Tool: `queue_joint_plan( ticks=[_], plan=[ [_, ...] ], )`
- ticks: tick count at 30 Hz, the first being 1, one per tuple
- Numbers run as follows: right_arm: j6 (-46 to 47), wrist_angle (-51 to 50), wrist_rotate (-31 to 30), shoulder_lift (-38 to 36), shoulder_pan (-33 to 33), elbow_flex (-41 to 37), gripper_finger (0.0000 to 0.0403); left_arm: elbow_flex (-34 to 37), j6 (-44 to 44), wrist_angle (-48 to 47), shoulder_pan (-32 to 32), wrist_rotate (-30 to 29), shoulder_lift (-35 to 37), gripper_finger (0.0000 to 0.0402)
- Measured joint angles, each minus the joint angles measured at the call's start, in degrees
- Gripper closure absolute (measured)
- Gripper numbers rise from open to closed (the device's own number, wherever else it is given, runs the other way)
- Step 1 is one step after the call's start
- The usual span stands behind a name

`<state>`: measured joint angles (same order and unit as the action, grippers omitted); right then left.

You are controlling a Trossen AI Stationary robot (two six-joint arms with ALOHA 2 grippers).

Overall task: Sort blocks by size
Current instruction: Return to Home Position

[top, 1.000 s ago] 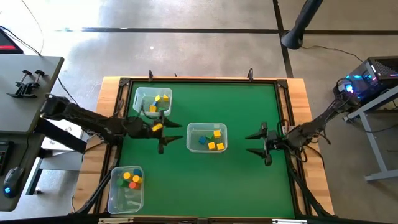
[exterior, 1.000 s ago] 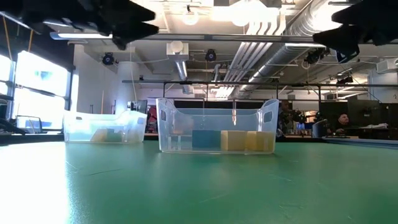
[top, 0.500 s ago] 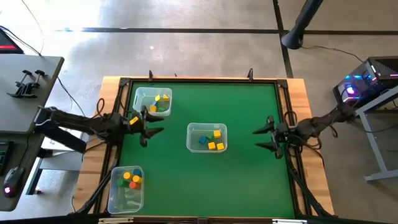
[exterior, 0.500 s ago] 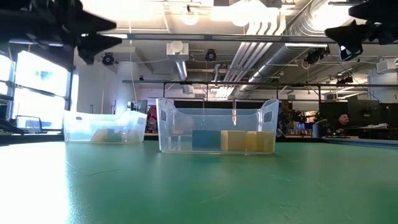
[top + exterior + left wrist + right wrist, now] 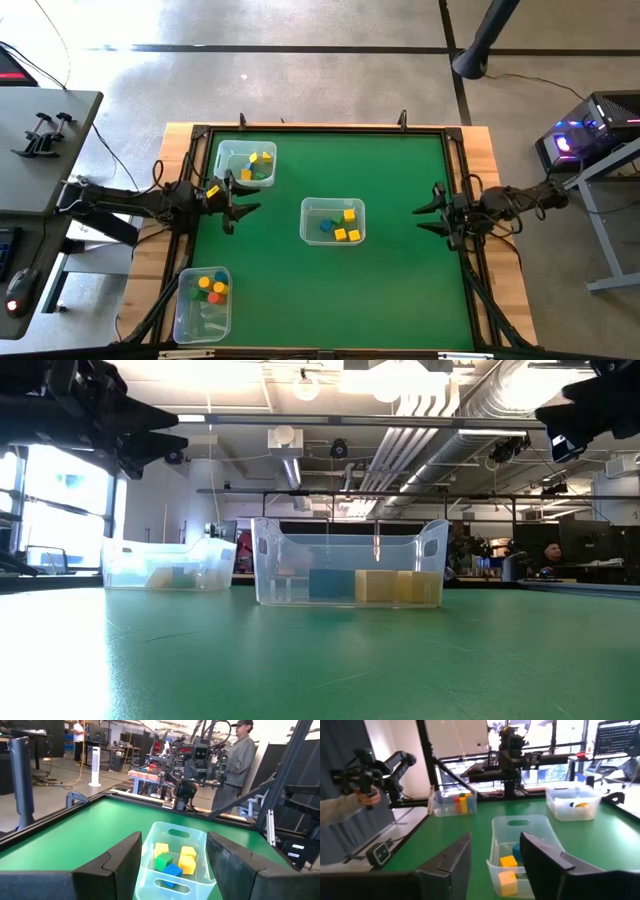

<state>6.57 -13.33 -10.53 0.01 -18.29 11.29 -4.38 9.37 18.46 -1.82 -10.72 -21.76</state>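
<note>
The blocks lie in three clear bins. The centre bin [image 5: 333, 221] holds yellow, blue and green blocks [image 5: 172, 861]. The far-left bin [image 5: 245, 163] holds yellow and green ones. The near-left bin [image 5: 203, 300] holds orange, yellow, green, red and blue ones. My left gripper [image 5: 240, 212] is open and empty above the table's left edge, between the two left bins; it also shows in its wrist view [image 5: 174, 837]. My right gripper [image 5: 420, 219] is open and empty above the table's right edge; it also shows in its wrist view [image 5: 496, 839]. Both point at the centre bin.
The green mat [image 5: 390, 290] has a raised dark frame around it. A person [image 5: 235, 760] stands beyond the table's right side. A hand holding a control handle [image 5: 365, 775] shows beyond the near side.
My left gripper has drawn back from near the centre bin toward the table's left edge. My right gripper has drawn back toward the table's right edge. The bins and blocks have stayed where they were.
</note>
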Motion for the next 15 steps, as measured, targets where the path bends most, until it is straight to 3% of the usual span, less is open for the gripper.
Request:
queue_joint_plan(
  ticks=[6,15],
  plan=[
    [-0.79,4.19,1.66,0.04,4.05,-1.83,0.0287,0.02,-0.46,-1.16,1.17,1.15,1.1,0.0195],
    [2.03,15.04,14.72,0.07,15.68,-7.67,0.0333,0.02,-0.55,-2.07,3.04,4.43,1.2,0.0195]
  ],
)
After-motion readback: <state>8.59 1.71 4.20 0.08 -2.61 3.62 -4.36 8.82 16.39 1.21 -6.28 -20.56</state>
